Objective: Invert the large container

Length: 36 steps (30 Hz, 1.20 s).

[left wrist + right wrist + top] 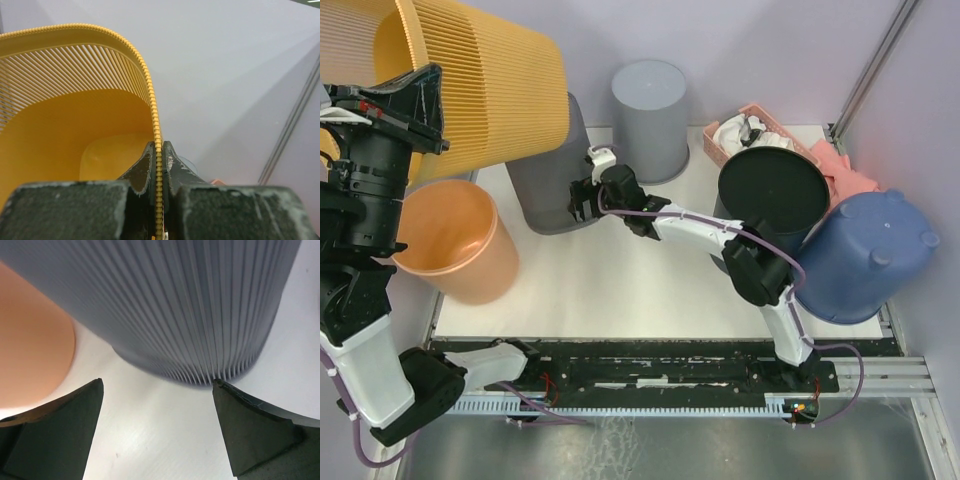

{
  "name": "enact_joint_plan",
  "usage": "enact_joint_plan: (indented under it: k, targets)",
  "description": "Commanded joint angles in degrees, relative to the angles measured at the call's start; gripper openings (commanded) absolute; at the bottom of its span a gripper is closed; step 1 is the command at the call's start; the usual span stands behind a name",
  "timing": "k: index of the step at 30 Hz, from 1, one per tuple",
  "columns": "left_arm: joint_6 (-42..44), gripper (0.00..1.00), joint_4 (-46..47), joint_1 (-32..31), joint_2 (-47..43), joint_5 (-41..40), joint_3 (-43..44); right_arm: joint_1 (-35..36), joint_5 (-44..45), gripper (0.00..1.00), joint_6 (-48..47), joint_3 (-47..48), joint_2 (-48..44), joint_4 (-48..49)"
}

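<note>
Pinching the rim of the yellow basket (pixel 75 125), the left hand (pixel 158 150) is gripping it with both fingers closed on the ribbed edge. It is holding the basket in the air over the far left corner of the tabletop (pixel 620 290). The basket is lying roughly on its side, mouth facing left, so the turn looks about half done. To finish well, the wrist is probably needing to roll further while the grip stays firm, since a thin slatted rim could slip or flex.

Room below is looking tight. The peach bucket (pixel 455 240) is sitting just beneath the basket, and the dark grey bin (pixel 545 195) is standing right beside its base. The right hand (pixel 580 198) is moving, open, near that bin without gripping it. Bare tabletop is showing nearer the arms, between the bucket and the blue tub (pixel 865 255), which looks the safer place to set the basket mouth-down.
</note>
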Motion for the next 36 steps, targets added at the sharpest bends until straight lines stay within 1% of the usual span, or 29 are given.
enact_joint_plan:
  k: [1,3,4,7,8,9,10,11,13,15,17,19,23,26,29,32,33,36]
  targets:
    - [-2.14,0.03,8.98,-0.03,-1.43,4.72,0.91,0.03,0.07,0.99,3.84,12.14,8.29,6.10]
    - [-3.02,0.03,8.40,-0.07,-1.66,4.77,0.80,-0.11,2.48,0.99,4.86,21.12,14.78,6.12]
    - [-3.45,0.03,8.14,-0.02,-1.96,4.58,0.47,-0.14,2.83,0.99,5.44,27.11,18.59,5.50]
    - [-4.36,0.03,7.63,-0.02,-2.47,4.29,-0.83,-0.21,-0.07,0.99,6.95,45.53,28.08,-1.04]
    - [-4.66,0.03,7.30,-0.02,-2.49,4.10,-1.11,-0.24,-2.18,0.99,7.39,46.72,28.64,-2.06]
    - [-4.98,0.03,6.93,-0.02,-2.61,3.99,-1.38,-0.21,-4.23,0.99,7.72,44.21,26.99,-1.17]
    - [-5.16,0.03,6.77,-0.02,-2.70,4.05,-1.90,-0.15,-5.81,0.99,7.99,37.83,23.40,2.33]
    - [-5.30,0.03,6.74,-0.06,-2.82,4.13,-2.31,-0.14,-6.83,0.99,8.57,30.30,17.02,6.40]
    - [-5.73,0.03,6.81,-0.07,-2.81,4.40,-2.88,-0.15,-7.28,0.99,9.74,13.90,7.34,15.26]
    - [-6.43,0.03,7.16,-0.02,-2.59,4.26,-3.15,-0.11,-7.66,0.99,11.40,1.72,-1.31,18.07]
    - [-7.18,0.03,7.93,-0.02,-2.65,4.64,-3.62,0.03,-7.96,0.99,13.63,-7.33,-9.15,17.70]
    - [-8.04,0.03,8.51,-0.01,-2.74,4.58,-3.92,0.44,-9.42,0.99,14.69,-14.60,-16.14,15.04]
    - [-9.49,0.03,7.73,-0.05,-2.96,3.26,-3.77,1.32,-13.71,0.99,15.50,-26.57,-29.49,6.54]
    - [-12.22,0.03,6.70,-0.07,-3.28,3.15,-4.93,1.56,-13.54,0.99,12.82,-32.85,-41.65,-4.80]
    - [-16.04,0.03,6.71,-0.02,-3.61,4.69,-8.45,1.56,-5.72,0.99,6.37,-33.90,-54.17,-20.59]
    - [-19.81,0.03,7.53,-0.05,-3.62,8.15,-12.89,1.57,3.91,0.99,0.39,-31.56,-65.47,-33.34]
    - [-21.88,0.03,7.89,-0.04,-3.63,9.57,-14.67,1.57,8.84,0.99,-1.62,-29.73,-67.59,-37.13]
    - [-26.10,0.03,9.39,-0.03,-4.08,13.85,-21.89,1.56,17.40,0.99,-5.09,-22.74,-70.66,-46.00]
